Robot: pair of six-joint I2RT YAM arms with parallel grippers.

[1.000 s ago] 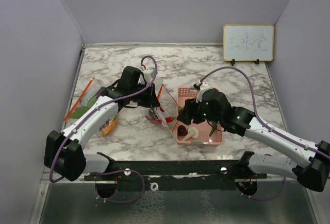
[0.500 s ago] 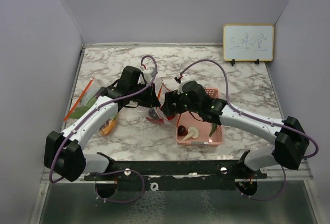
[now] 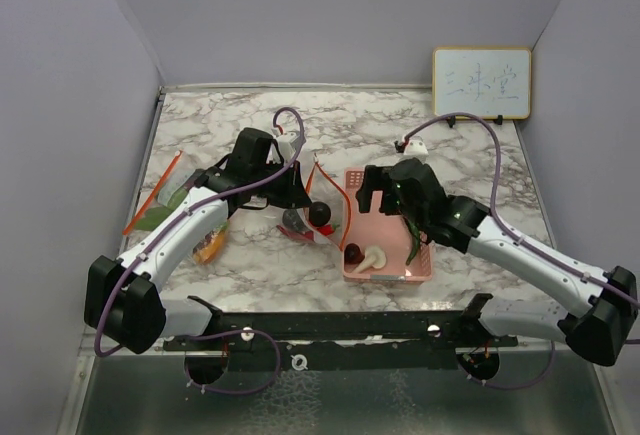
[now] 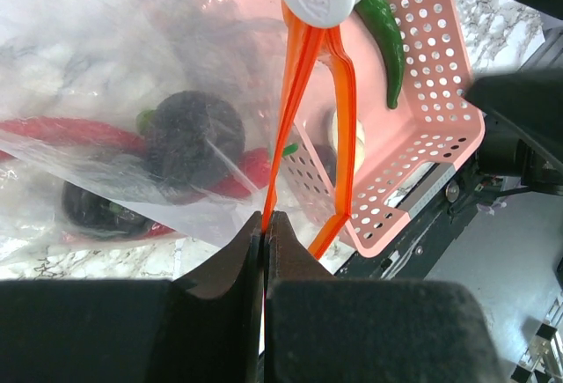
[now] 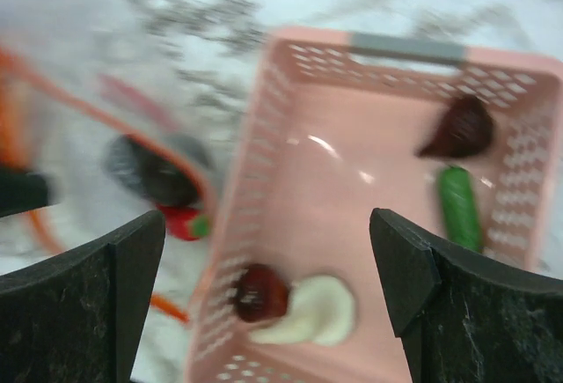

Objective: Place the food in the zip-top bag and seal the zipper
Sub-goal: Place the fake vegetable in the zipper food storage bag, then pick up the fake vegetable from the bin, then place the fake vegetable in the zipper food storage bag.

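**Swung back to basket (image 3: 398, 269)**

From above: pulled right gripper (image 3: 372, 193) from bag (image 3: 322, 190) to pink basket, spread wide, empty.
Left wrist: pinching bag's orange edge (image 4: 295, 92) with left gripper (image 4: 266, 224); dark ball (image 4: 193, 132), red chili (image 4: 53, 128) inside.
Right wrist: mushroom (image 5: 312, 313), green pepper (image 5: 459, 207) waiting. Next, likely: dip down, grab one.

The clear zip-top plastic bag (image 4: 106, 48) lies on the marble counter (image 3: 200, 120) just left of the pink perforated plastic basket (image 3: 392, 275). A dark round piece (image 4: 193, 132) and long red chili peppers (image 4: 53, 128) lie in the bag; a white mushroom-like piece (image 3: 372, 258), second dark piece (image 3: 352, 252) and green pepper (image 4: 391, 48) in the basket.
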